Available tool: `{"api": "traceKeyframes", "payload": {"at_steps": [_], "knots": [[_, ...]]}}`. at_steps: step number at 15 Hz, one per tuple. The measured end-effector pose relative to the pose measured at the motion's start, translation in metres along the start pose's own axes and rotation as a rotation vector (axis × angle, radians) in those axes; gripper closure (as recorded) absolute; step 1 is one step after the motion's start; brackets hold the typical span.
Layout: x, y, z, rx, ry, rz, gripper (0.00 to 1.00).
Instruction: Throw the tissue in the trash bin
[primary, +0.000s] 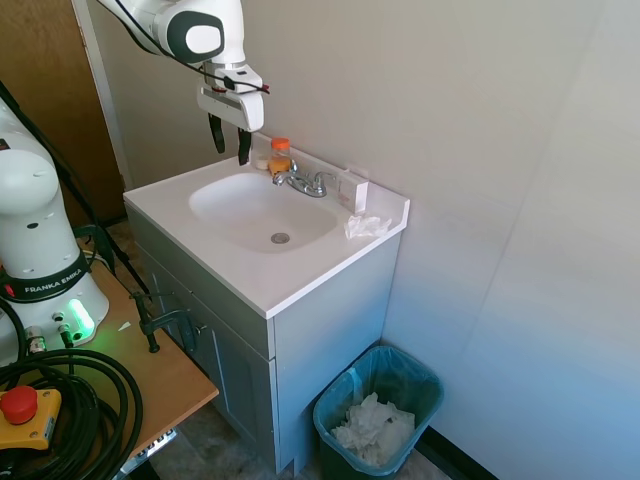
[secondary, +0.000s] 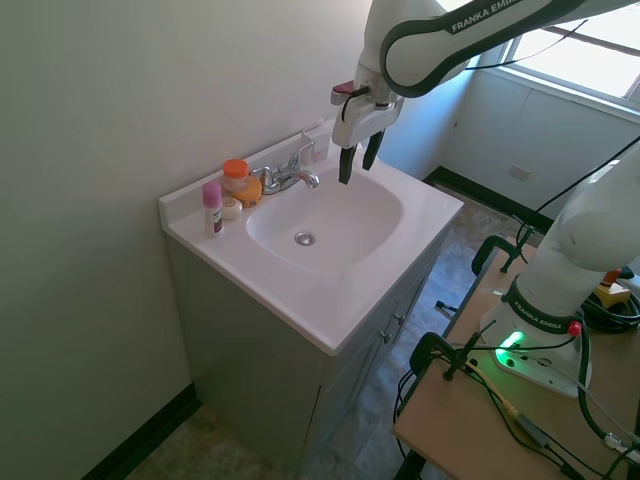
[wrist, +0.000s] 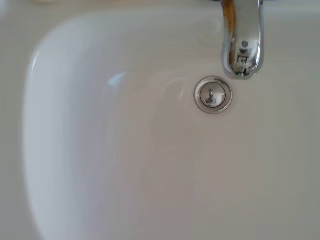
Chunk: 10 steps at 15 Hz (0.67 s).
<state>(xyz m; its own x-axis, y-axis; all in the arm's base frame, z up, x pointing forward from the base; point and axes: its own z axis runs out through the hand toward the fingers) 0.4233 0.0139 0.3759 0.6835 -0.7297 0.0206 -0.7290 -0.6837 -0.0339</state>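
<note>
gripper (primary: 230, 139): held above the far side of the sink (primary: 262, 210), fingers parted, nothing carried | tissue (primary: 366, 226): lying on the right of the counter near the faucet (primary: 305, 182); judged light, soft, easily crushed; best pinched across its bulk, though its folds are hardly resolved | trash bin (primary: 380, 414): on the floor, right of the cabinet

A home bathroom: a white sink (primary: 262, 210) with a chrome tap (primary: 303, 182) is set in a grey vanity cabinet (primary: 300, 350) against a plain wall. Small toiletry bottles (secondary: 212, 208) stand by the tap at the far edge. A teal bin (primary: 377, 417) with a plastic liner sits on the floor right of the cabinet.
</note>
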Motion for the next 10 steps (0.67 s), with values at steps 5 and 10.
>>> {"api": "traceKeyframes", "payload": {"at_steps": [5,10], "knots": [[0.061,0.009,-0.050,0.084,0.078,0.119,0.00],[0.172,0.050,-0.034,0.084,0.078,0.314,0.00]]}}
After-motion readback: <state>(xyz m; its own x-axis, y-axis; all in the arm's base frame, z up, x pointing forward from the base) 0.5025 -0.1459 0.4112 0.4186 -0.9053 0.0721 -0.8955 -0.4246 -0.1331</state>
